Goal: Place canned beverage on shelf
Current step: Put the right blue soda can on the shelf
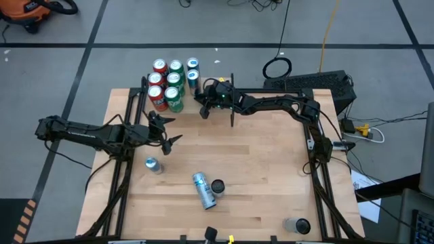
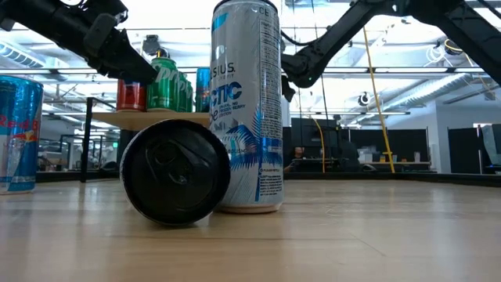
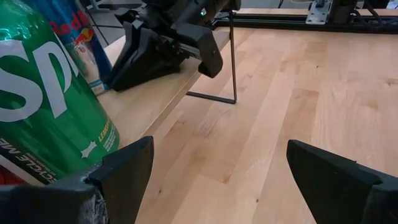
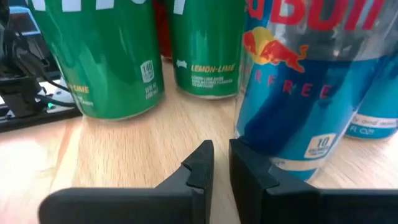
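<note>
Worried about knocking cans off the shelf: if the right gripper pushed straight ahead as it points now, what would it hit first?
Probably the blue can, just ahead of the shut right gripper and slightly to one side. The green cans stand farther back on the shelf.

"LEMON-LIME" in pale letters low on a green can (image 4: 208, 46) standing on the shelf (image 4: 124, 149). Large white "SP", plus small "LEMON", on the nearest green can (image 3: 46, 99) in the left wrist view. "Red B" on the blue can (image 2: 17, 133) at the low view's edge. "CTIC" on the tall white-and-blue can (image 2: 249, 106); above it possibly "SIUS", too cropped to confirm. "10" on a blue can's (image 4: 311, 93) small label.
</note>
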